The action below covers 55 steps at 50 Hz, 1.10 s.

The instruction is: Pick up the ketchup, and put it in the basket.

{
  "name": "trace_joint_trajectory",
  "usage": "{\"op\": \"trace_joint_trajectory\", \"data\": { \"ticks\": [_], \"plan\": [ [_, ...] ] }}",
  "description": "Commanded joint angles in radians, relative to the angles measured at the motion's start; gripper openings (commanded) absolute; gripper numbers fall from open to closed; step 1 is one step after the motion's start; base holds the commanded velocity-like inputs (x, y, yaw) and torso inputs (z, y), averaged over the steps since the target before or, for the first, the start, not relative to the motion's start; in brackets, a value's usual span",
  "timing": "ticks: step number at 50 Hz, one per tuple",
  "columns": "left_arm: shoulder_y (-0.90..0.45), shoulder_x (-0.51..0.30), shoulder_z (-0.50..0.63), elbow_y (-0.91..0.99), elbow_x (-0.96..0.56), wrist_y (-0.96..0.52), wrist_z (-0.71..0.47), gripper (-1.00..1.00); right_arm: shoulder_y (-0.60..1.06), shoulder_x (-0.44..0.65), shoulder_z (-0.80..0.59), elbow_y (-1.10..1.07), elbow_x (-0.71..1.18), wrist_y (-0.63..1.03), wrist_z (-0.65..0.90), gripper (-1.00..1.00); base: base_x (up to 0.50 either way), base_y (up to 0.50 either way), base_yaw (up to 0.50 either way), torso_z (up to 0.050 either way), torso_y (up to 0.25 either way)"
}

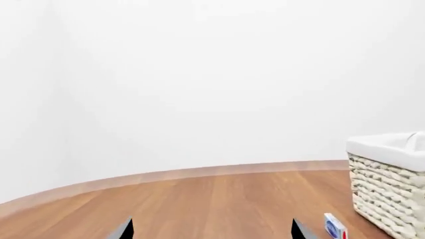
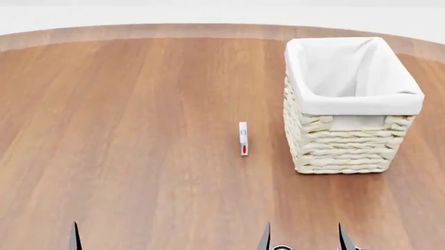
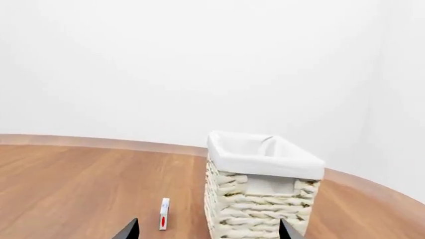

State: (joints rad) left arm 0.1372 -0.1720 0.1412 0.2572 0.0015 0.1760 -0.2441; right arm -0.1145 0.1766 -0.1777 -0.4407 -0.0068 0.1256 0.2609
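Jaws of both grippers spread wide, holding nothing; only the fingertips poked in at the head view's near edge, right gripper closer to the basket than left gripper. Ketchup seen in every view, ahead of the jaws, long axis pointing away from the robot, right arm nearer. Just beside the basket, toward the left arm's side, lay the ketchup, a small white stick with a red dot, pointing away from the robot, on the wooden table.
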Motion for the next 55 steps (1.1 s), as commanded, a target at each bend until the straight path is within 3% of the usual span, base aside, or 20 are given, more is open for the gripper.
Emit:
{"op": "trace_joint_trajectory", "data": {
  "ticks": [1,26,41,55],
  "plan": [
    [-0.009,-0.008,0.014,-0.028,0.018,0.014,-0.013,1.00,0.005,0.003,-0.006,0.025,0.013,-0.006,0.007,1.00,0.50,0.00,0.00,0.000,0.000],
    [-0.017,-0.024,0.033,-0.045,0.019,0.019,-0.029,1.00,0.012,0.016,-0.023,0.049,0.006,0.002,0.034,1.00,0.50,0.00,0.00,0.000,0.001],
    [-0.021,-0.033,0.042,-0.055,0.018,0.024,-0.037,1.00,0.010,0.033,-0.046,0.042,0.037,0.011,0.019,1.00,0.00,0.00,0.00,0.000,0.000],
    [-0.029,-0.037,0.051,-0.068,0.019,0.022,-0.047,1.00,0.019,0.043,-0.049,0.053,0.051,-0.004,0.032,1.00,0.00,0.00,0.50,0.000,0.000]
  ]
}}
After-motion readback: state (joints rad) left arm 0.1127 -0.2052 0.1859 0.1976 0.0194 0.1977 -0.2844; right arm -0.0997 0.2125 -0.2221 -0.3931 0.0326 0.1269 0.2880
